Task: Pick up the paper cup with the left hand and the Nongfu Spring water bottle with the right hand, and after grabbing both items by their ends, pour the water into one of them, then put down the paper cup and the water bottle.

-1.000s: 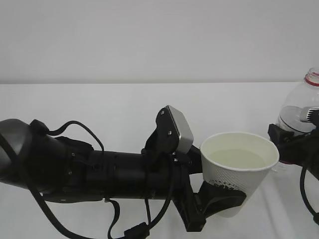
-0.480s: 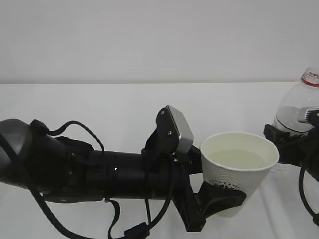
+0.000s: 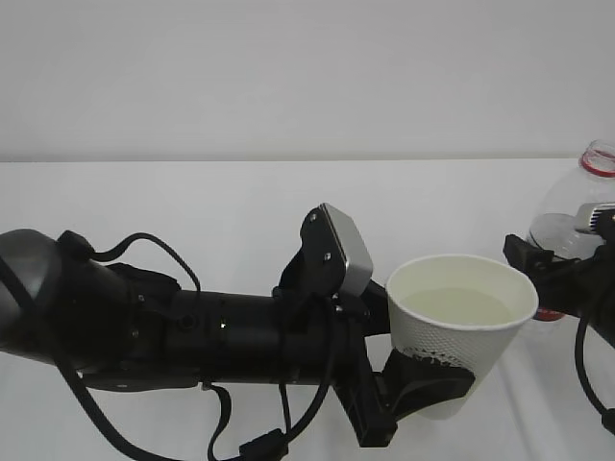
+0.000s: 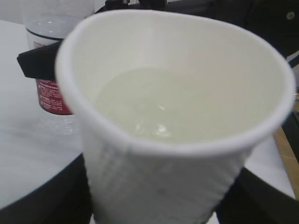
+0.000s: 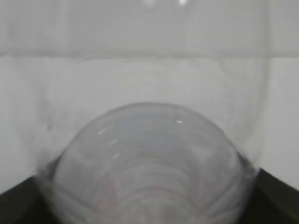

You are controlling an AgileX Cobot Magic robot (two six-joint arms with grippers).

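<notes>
Left hand (image 3: 423,389) stretched in from left edge over white table (image 3: 192,202); paper cup (image 3: 459,331) clamped low on its body between black jaws, held upright above table, water (image 3: 461,305) seen inside. Nongfu Spring water bottle (image 3: 577,206) stood at far right, behind cup. Right hand (image 3: 557,279) set around bottle; jaw state cannot be told.

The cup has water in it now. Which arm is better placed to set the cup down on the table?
The left. Its claw holds the cup upright around the lower wall, with water inside. The right claw is at the bottle, not the cup.
</notes>
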